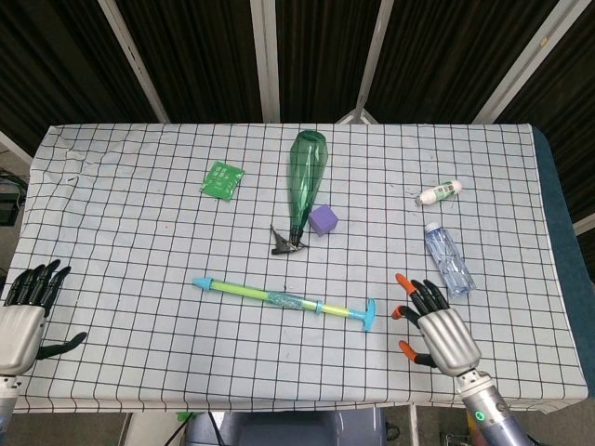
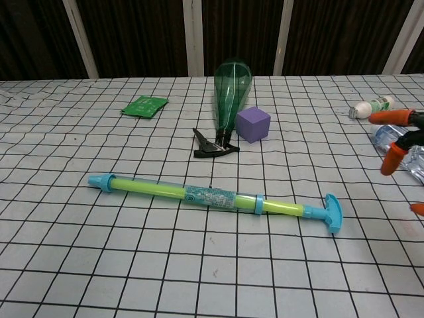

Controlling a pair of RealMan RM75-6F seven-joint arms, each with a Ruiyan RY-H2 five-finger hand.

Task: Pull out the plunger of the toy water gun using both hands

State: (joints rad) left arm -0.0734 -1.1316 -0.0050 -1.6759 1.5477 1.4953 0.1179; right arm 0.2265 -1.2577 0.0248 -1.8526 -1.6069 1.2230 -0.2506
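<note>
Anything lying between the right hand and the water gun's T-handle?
No. In the head view only bare checked cloth separates the right hand from the water gun's T-handle.

You have the toy water gun lying flat on the desk: yellow-green tube, blue nozzle left, T-shaped plunger handle right.

Right hand mostly beyond the chest view's edge; clear bottle partly behind its orange-tipped fingers.
</note>
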